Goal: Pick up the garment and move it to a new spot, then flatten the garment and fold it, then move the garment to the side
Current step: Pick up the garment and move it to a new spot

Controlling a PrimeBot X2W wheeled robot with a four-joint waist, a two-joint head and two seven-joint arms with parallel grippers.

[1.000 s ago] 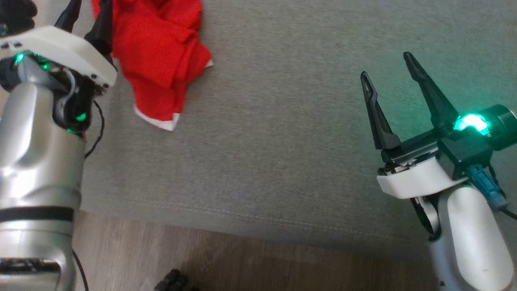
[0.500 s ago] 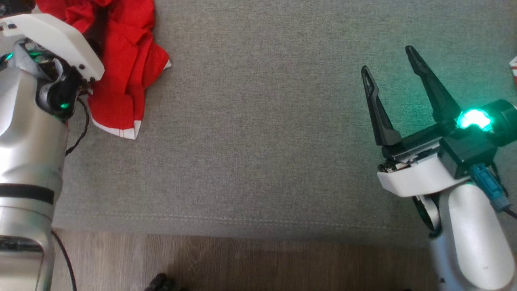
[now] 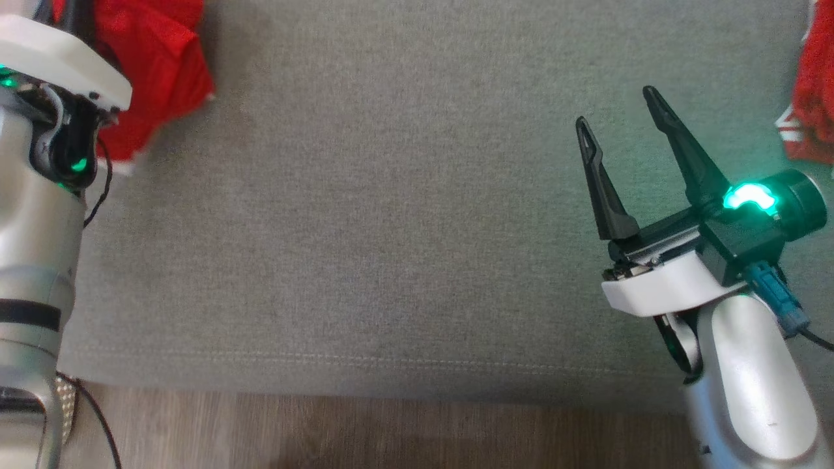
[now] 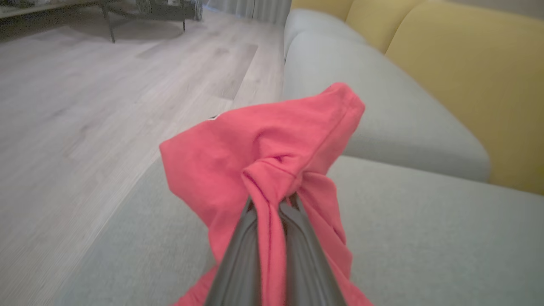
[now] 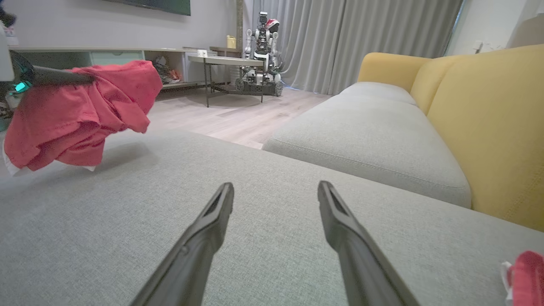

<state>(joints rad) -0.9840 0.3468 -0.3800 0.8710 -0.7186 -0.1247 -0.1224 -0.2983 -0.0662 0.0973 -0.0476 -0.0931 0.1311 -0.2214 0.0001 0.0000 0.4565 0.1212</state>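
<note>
1. Step in hand: carrying the garment (image 4: 263, 136) to a new spot on the sofa seat (image 3: 391, 228). Judged early in the task; flattening and folding are not yet begun.
2. Left hand (image 4: 274, 203): clamped tight on a bunched fold of the red cloth, which wraps over both fingers and droops on either side.
3. Right hand (image 3: 618, 107): jaws wide apart, holding nothing, hovering over the right half of the seat.
4. Location: the garment hangs from the left hand over the left end of the seat, near its left edge. In the right wrist view it appears clear of the cushion, with a shadow beneath it.
5. Recommendation: hold the lift high enough that the trailing hem does not drag. Travel toward the bare middle of the seat, and lower before letting go so the cloth lands spread rather than heaped.
6. Note — a second red cloth (image 3: 811, 98) lies toward the right end of the seat; set down well apart from it.
</note>
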